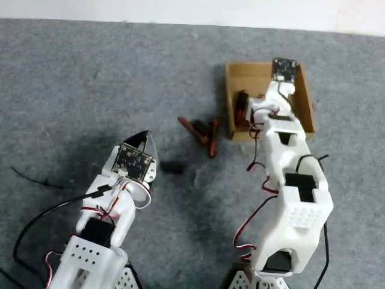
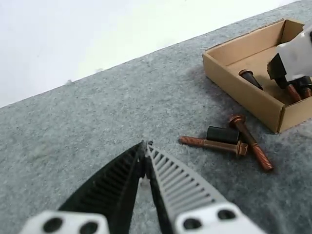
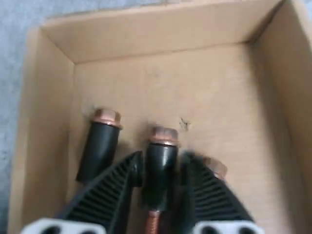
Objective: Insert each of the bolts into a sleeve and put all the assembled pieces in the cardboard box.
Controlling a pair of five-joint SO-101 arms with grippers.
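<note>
My right gripper (image 3: 163, 158) is down inside the cardboard box (image 3: 195, 83), partly open around an assembled bolt and sleeve (image 3: 161, 161) with its copper head pointing away. Another assembled piece (image 3: 100, 146) lies beside it on the box floor, and a third copper head (image 3: 215, 168) peeks out from behind one finger. Outside the box (image 1: 264, 67), two loose copper bolts (image 1: 195, 128) (image 1: 212, 141) lie crossed on the grey mat, with a black sleeve (image 2: 223, 134) against them. My left gripper (image 2: 145, 146) is shut and holds nothing, short of the bolts (image 2: 212, 144).
Grey carpet (image 1: 90, 78) covers the table, with free room at the left and back. A dark sleeve-like piece (image 1: 172, 167) lies close to my left gripper (image 1: 146, 135). A loose black wire (image 1: 36, 179) trails at the left edge.
</note>
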